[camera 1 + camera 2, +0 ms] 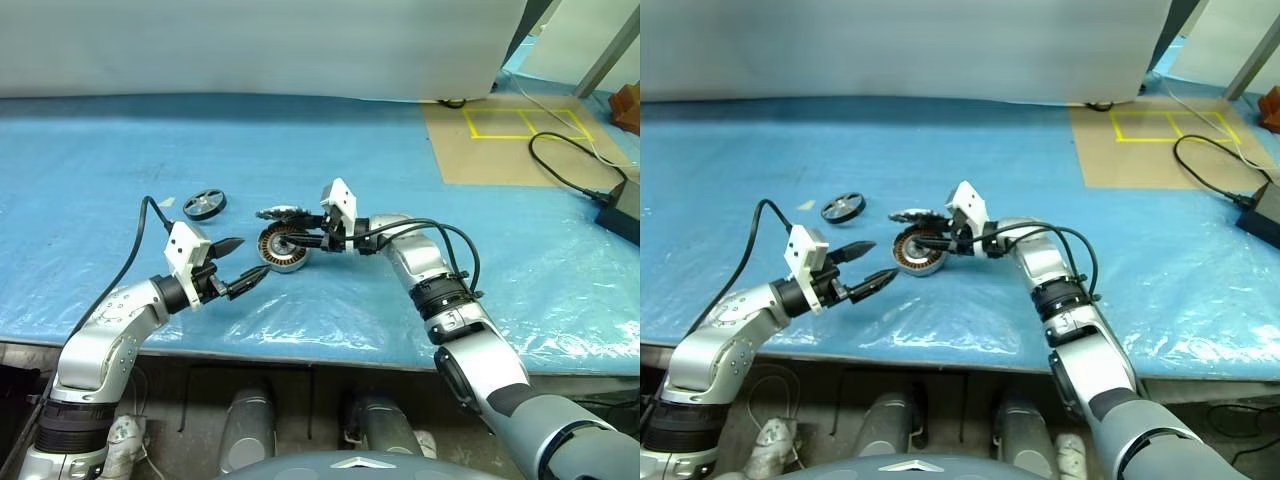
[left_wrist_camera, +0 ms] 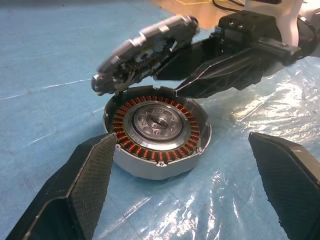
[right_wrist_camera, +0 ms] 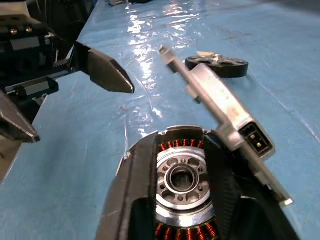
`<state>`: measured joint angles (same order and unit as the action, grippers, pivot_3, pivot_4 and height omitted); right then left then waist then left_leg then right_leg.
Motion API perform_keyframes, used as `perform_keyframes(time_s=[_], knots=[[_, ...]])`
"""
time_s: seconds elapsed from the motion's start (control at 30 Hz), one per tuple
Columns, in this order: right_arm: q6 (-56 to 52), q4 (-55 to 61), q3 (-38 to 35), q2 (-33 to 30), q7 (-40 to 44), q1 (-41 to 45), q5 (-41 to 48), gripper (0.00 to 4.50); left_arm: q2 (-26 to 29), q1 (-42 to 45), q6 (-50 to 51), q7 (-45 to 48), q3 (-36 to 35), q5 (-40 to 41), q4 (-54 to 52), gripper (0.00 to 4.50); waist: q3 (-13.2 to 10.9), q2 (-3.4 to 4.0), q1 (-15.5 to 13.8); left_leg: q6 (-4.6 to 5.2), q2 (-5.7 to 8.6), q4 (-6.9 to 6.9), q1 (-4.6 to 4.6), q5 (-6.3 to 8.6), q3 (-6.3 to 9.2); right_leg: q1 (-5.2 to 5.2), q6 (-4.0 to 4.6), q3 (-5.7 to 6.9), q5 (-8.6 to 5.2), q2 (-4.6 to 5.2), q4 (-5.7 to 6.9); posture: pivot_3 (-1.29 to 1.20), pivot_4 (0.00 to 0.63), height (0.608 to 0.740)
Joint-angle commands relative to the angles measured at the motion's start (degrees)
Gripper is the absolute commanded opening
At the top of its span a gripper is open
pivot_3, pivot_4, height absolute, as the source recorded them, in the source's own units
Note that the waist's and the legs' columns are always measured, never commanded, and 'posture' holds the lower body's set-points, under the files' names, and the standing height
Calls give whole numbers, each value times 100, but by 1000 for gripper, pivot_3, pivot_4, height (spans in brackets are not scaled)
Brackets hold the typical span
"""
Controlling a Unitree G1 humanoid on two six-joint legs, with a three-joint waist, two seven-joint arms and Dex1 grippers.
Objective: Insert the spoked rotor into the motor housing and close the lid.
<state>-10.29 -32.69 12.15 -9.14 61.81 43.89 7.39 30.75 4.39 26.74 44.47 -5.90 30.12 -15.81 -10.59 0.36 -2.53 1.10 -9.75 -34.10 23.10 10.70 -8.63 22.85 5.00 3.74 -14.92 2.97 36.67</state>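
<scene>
My right gripper (image 1: pixel 300 240) is part open beside the hinged lid (image 2: pixel 145 50), which is tilted up off the motor housing (image 1: pixel 282 248), baring the coils for the spoked rotor (image 1: pixel 204 205) lying behind, while my left gripper (image 1: pixel 238 268) waits wide open nearby.

The squat silver metal motor housing (image 2: pixel 159 145), ringed inside with copper-brown coil windings around a silver hub, sits open-topped on the blue plastic-covered table, nearer its front edge than its back and roughly midway along it. The flat round silver-grey metal lid (image 2: pixel 145 52) is lifted and tilted, its low edge just above the housing's rim. The small dark-rimmed spoked rotor (image 1: pixel 204 204) with silver spokes lies flat on the sheet, apart from the housing, toward the table's left end.
</scene>
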Motion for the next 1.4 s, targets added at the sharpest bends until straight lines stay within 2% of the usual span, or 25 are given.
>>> perform_keyframes(time_s=[0.03, 0.07, 0.57, 1.4], knots=[[86, 204, 122, 20, 66, -54, -47, 255, -13, 70, -43, 4, 1, 23, -68, 4500, 0, 0, 0, 0, 0, 0, 0, 0, 0, 0, 0, 0, 0, 0, 0, 0, 150, 740], [99, 189, 152, 27, 63, -60, -70, 33, -11, 74, -39, 5, 5, 23, -71, 4500, 0, 0, 0, 0, 0, 0, 0, 0, 0, 1, 0, 0, 0, 0, 0, 0, 150, 740], [317, -230, 122, 194, -203, 190, -199, 33, -72, 138, -62, -22, 55, 6, -43, 4500, 0, 0, 2, 0, 0, 0, 0, 0, 0, 0, 0, 0, 0, 0, 0, 0, 150, 740], [1321, -1940, 124, 699, -797, 770, -672, 33, -65, 134, -61, 8, 123, 6, -71, 4500, 0, 0, 11, -7, 0, -1, -1, 4, 0, 0, 0, 0, 0, 0, 2, 0, 150, 740]])
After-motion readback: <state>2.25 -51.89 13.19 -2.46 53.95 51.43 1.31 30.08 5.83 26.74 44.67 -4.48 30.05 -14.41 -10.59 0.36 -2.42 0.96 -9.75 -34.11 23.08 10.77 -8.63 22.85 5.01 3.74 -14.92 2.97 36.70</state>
